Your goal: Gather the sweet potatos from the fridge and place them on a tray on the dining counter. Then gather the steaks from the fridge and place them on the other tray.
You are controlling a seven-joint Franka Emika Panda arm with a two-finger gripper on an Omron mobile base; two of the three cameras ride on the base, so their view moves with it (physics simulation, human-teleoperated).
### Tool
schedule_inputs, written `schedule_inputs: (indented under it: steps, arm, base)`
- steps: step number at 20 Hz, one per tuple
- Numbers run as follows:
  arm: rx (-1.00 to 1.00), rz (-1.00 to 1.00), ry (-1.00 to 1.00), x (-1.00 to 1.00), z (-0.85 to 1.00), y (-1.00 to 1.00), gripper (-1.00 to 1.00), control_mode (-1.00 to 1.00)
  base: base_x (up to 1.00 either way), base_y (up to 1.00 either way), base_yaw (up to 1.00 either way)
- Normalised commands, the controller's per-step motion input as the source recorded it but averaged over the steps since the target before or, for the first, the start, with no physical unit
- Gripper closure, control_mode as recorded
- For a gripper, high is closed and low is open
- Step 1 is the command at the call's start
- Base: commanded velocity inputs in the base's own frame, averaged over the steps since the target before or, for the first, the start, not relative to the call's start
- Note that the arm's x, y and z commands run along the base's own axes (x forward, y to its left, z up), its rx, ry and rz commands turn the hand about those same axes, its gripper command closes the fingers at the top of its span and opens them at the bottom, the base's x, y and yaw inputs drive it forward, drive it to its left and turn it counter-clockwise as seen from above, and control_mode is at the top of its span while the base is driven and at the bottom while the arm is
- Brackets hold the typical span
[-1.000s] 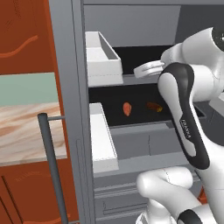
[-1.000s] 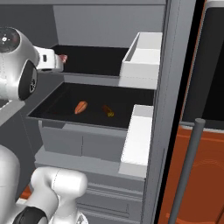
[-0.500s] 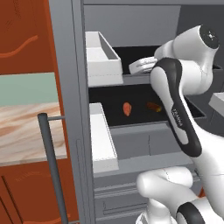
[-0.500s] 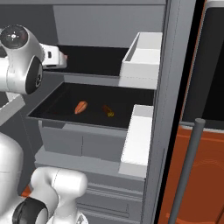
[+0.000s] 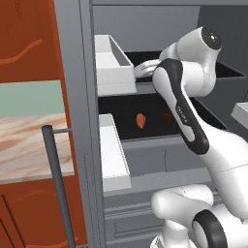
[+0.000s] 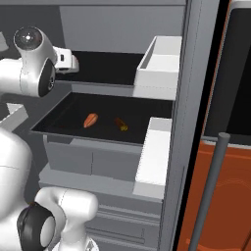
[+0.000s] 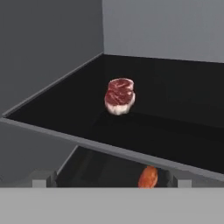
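The tool (image 7: 107, 181) stands fully open and holds nothing, level with the front edge of the upper black shelf (image 7: 57, 109) of the fridge (image 5: 85, 160). On the lower shelf (image 6: 63, 120) lies one sweet potato (image 6: 90, 119), with a second, darker sweet potato (image 6: 120, 123) just beside it. Farther in, the steaks (image 7: 119, 96) sit stacked mid-depth on the upper shelf, well apart from the tool.

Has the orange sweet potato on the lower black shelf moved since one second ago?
No. The sweet potato lies at the same spot on the lower shelf, left of the darker lump, as before.
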Motion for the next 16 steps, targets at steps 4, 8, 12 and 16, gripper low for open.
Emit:
schedule_inputs:
  steps: [4,8,12,16]
  arm:
    - [0.00,0.00,0.02,0.47,-0.24,0.29,-1.00,-1.00]
    - [0.00,0.00,0.02,0.59,-0.12,0.13,-1.00,-1.00]
    - [0.00,0.00,0.02,0.64,-0.01,0.04,-1.00,-1.00]
    - [0.00,0.00,0.02,0.56,-0.03,0.03,-1.00,-1.00]
  base:
    - [0.00,0.00,0.00]
    - [0.00,0.00,0.00]
    - [0.00,0.00,0.00]
    - [0.00,0.00,0.00]
